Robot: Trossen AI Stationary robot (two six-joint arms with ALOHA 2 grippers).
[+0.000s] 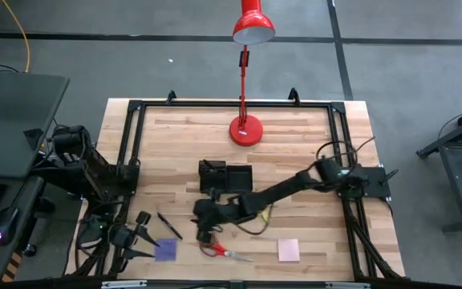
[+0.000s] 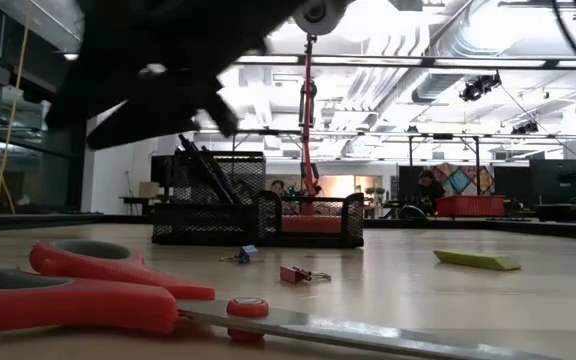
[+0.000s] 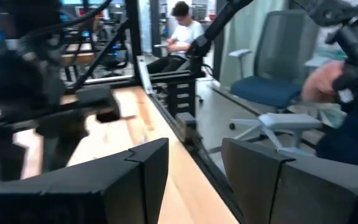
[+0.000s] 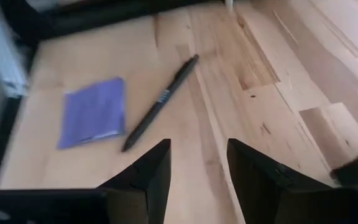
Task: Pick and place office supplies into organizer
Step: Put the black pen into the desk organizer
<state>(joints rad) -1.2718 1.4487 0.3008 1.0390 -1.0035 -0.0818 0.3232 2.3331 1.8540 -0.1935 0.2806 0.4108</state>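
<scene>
My right gripper [image 1: 204, 233] [image 4: 197, 165] hangs open above the table's near middle, holding nothing. Ahead of it on the wood lie a thin black pen [image 4: 160, 102] [image 1: 169, 226] and a purple sticky-note pad [image 4: 94, 111] [image 1: 165, 250]. The red-handled scissors [image 1: 223, 252] [image 2: 98, 290] lie flat just near-side of the gripper. A pink pad [image 1: 288, 250] lies to their right. The black organizer [image 1: 224, 177] [image 2: 258, 215] stands at the table's middle with dark pens leaning in one compartment. My left gripper [image 1: 145, 235] [image 3: 194, 180] moves open at the near left.
The red desk lamp's base [image 1: 245, 130] stands beyond the organizer. Small binder clips [image 2: 303, 273] and a flat yellowish item [image 2: 476, 260] lie on the wood in the low view. A black frame [image 1: 135, 108] borders the table. A seated person [image 3: 182, 31] shows beyond the table.
</scene>
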